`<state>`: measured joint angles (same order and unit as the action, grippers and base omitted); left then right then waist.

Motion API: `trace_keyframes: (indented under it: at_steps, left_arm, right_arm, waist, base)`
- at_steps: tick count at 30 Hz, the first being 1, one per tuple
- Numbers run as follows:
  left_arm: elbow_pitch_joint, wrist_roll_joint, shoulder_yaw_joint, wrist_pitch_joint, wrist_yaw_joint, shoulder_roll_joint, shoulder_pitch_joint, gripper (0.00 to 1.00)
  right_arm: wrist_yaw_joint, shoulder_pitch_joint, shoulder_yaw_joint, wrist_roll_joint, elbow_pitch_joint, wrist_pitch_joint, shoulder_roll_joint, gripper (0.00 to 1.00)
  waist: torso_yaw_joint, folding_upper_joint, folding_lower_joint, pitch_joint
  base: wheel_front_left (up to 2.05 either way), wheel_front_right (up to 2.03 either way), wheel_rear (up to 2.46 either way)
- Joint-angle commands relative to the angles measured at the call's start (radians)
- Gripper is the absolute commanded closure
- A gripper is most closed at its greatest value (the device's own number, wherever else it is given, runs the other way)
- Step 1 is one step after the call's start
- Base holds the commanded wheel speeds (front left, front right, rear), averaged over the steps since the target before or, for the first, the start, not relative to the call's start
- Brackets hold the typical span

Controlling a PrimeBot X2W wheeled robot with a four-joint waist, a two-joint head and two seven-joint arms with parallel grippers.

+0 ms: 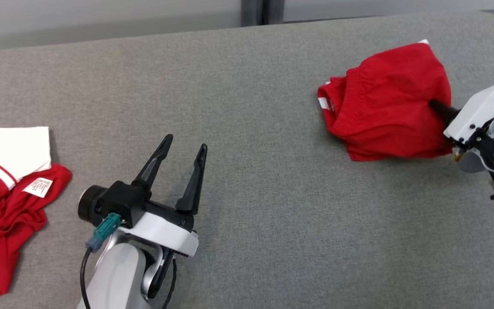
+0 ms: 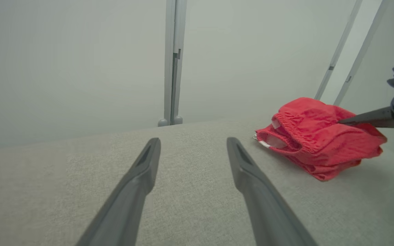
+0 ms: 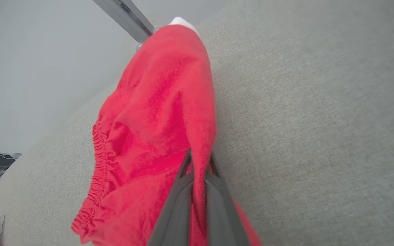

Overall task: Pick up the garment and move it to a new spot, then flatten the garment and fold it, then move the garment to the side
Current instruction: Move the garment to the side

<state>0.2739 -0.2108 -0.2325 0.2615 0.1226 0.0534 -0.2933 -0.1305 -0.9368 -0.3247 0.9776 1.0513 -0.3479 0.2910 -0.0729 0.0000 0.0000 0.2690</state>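
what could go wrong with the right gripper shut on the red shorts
The right gripper pinches only a thin fold of the red shorts, so the fabric may slip out on lifting. The shorts lie bunched and may hang crumpled from one point, with the open left gripper far away.

On my head feed I see a grey fabric-covered counter [image 1: 247, 128] with a rounded far right corner. At its left edge lies a crumpled red shirt [image 1: 2, 206], partly cut off by the frame. A white panel with red stripes [image 1: 15, 150] is folded over its top, and a small white printed label [image 1: 38, 187] faces up just beside that panel. Behind the counter I see a pale wall [image 2: 63, 68], an upright grey post [image 2: 172, 68] and two slanted grey rails [image 2: 340, 54].
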Motion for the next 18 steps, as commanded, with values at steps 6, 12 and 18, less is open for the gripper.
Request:
trace_keyframes:
  at_steps: [6, 12, 18]
  left_arm:
    - [-0.023, 0.019, -0.05, 0.002, 0.006, 0.013, -0.071, 0.0]
    - [-0.037, 0.026, -0.083, -0.006, 0.007, 0.03, -0.122, 0.0]
    - [-0.063, 0.038, -0.101, -0.009, 0.008, 0.042, -0.164, 0.0]
  right_arm:
    - [-0.001, -0.091, -0.011, -0.012, -0.003, 0.031, 0.038, 1.0]
    - [-0.001, -0.158, -0.056, -0.045, -0.019, 0.072, 0.076, 1.0]
    - [-0.001, -0.254, -0.102, -0.112, 0.034, 0.113, 0.138, 1.0]
  waist:
    - [-0.066, 0.0, 0.0, 0.117]
    - [-0.096, 0.0, 0.0, 0.189]
    - [-0.099, 0.0, 0.0, 0.263]
  base:
    - [0.0, 0.0, 0.0]
    - [0.0, 0.0, 0.0]
    - [0.0, 0.0, 0.0]
